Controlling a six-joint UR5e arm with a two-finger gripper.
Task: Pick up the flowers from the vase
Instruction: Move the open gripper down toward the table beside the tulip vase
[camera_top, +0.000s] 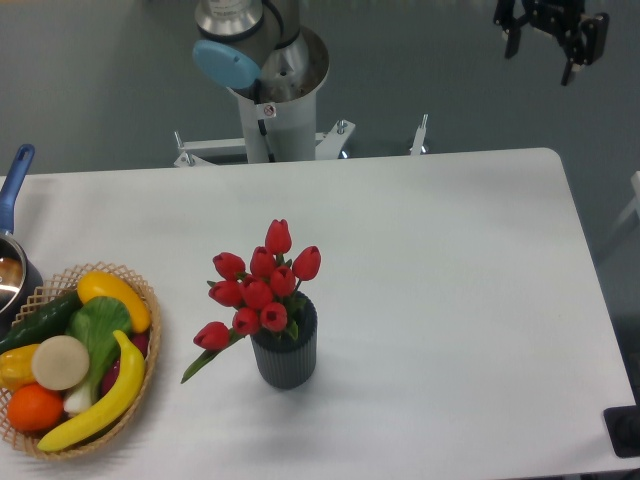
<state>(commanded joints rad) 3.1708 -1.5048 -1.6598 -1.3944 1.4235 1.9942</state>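
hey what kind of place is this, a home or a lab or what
Most likely a robotics lab or test bench: a robot arm base stands behind a plain white table, with staged props, flowers in a vase and a basket of toy-looking produce.

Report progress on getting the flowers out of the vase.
Nothing is done yet: the flowers stand in the vase mid-table. Nothing is in hand; the end effector hangs high at top right, away from them, with nothing visible between its fingers. Approach, grasp and lift remain.
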